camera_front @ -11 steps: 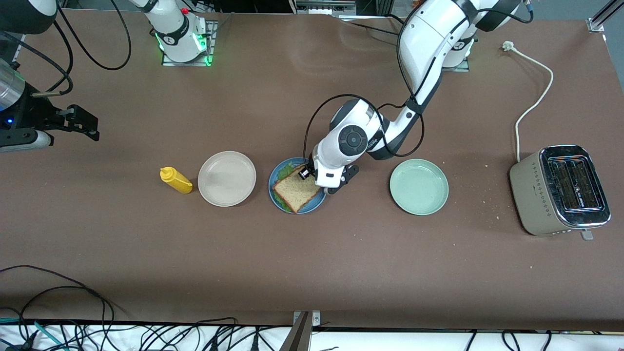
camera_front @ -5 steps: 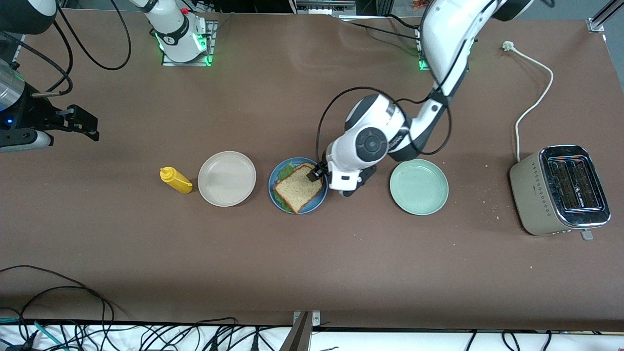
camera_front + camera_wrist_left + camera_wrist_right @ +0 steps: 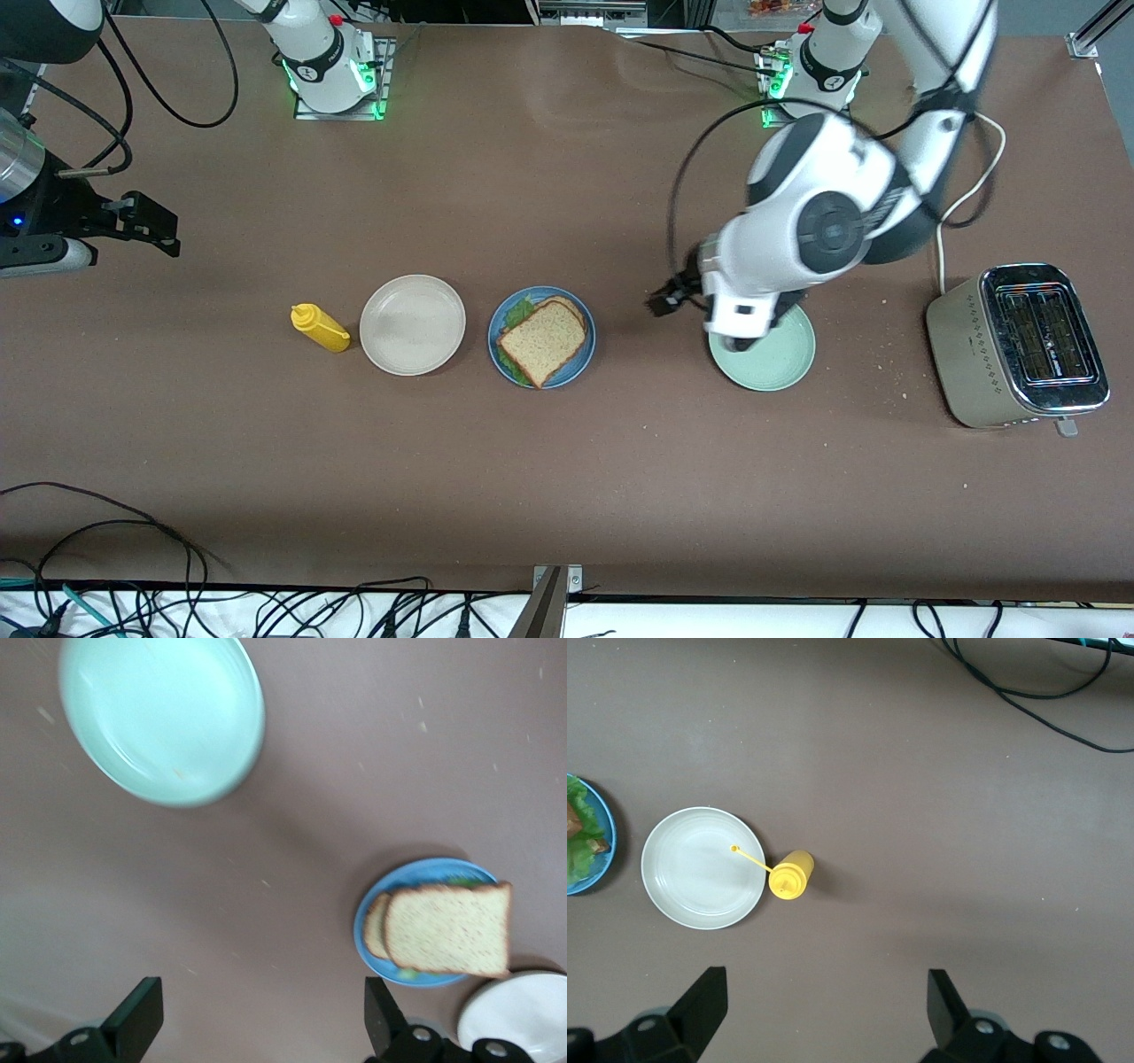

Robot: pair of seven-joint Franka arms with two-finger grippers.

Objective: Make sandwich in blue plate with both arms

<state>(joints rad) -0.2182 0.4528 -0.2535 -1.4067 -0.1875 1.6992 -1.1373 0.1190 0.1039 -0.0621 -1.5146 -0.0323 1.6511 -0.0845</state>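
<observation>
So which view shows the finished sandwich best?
The left wrist view: the sandwich shows whole and large on the blue plate. The front view shows it whole but smaller; the right wrist view catches only its edge.

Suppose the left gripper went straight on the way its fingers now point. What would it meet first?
Probably bare table. The open left gripper points down between the pale green plate and the blue plate, touching neither; depth is unclear.
</observation>
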